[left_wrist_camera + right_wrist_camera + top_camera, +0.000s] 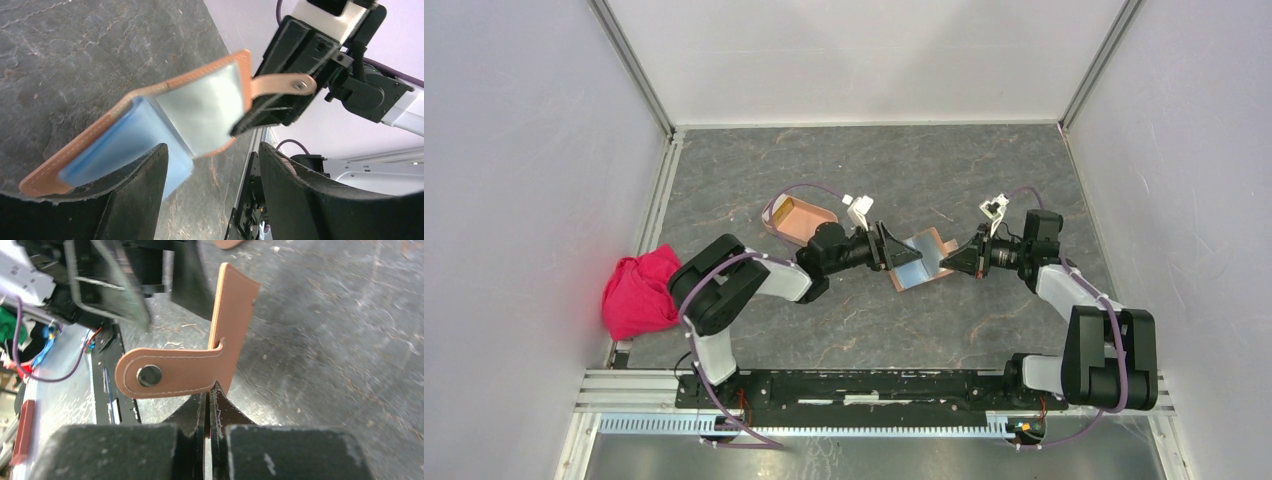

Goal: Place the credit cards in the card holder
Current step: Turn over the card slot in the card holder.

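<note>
here, over the middle of the bench (874,170), the two arms meet around a brown leather wallet (921,258). the right gripper (952,258) is clenched on it: in the right wrist view its fingers (192,412) are pressed together on the wallet's (235,325) edge, just below the root of the snap tab (170,374), and the leather panel stands upright above them. the left gripper (886,247) sits at the wallet's other end with its fingers released; in the left wrist view a wide gap shows between them (212,155). there the wallet (150,107) hangs open and tilted, clear of the bench, with a blue card (120,145) lying in its fold, one corner reaching the left-hand finger (135,195); whether card and finger touch i cannot tell. beside the blue card is a pale grey-white panel (205,110), card or pocket face, not clear which, and the snap tab (282,84) juts toward the right gripper. a salmon-pink tray rests on the bench left of the middle and a little toward the far edge, just behind the left arm's wrist, apart from the wallet. a red cloth (639,290) is bunched at the left edge, nearer the near-left corner.
</note>
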Tool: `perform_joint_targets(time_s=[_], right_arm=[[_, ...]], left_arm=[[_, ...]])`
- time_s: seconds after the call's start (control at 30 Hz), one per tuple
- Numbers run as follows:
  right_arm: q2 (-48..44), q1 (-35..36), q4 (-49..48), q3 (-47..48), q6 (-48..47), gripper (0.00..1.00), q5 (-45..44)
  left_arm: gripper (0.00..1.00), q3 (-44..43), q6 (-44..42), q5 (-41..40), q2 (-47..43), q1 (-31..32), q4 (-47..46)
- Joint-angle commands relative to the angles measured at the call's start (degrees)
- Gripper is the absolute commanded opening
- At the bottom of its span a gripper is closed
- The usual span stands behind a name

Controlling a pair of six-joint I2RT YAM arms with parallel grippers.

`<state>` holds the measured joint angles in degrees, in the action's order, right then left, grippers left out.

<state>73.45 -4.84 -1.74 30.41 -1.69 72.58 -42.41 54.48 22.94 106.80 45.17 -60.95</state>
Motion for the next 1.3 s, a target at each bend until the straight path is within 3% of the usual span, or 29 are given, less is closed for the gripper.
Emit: perform_joint_targets(time_s=[0.0, 0.2, 0.53, 0.83, 1.0, 1.27], right_arm=[[2.4, -0.8, -4.3, -0.3, 3.9, 0.0, -7.8], [10.6, -0.8, -0.4, 1.3, 0.5, 0.03, -9.6], [13.9, -0.8, 8.4, 5.2, -7.1, 0.52, -20.3], [7.3, -1.3, 12.0, 7.5, -11.5, 0.78, -25.0], [2.5, -1.3, 11.7, 6.9, -13.7, 0.85, -21.1], [-5.2, -1.3, 13.9, 7.2, -19.2, 0.85, -20.9]], left_arm=[[0.74, 1.4, -5.6, -3.9, -8.0, -0.1, 8.2], [0.74, 0.7, -7.1, -4.7, -9.9, -0.1, 15.5], [0.73, -6.1, -6.1, -3.1, -2.8, 1.2, 18.2], [0.73, -8.2, -7.8, -4.3, -3.2, 1.8, 21.4], [0.72, -10.0, -8.1, -4.2, -2.2, 2.6, 22.5], [0.66, -12.5, -8.2, -5.0, 0.0, 3.7, 24.7]])
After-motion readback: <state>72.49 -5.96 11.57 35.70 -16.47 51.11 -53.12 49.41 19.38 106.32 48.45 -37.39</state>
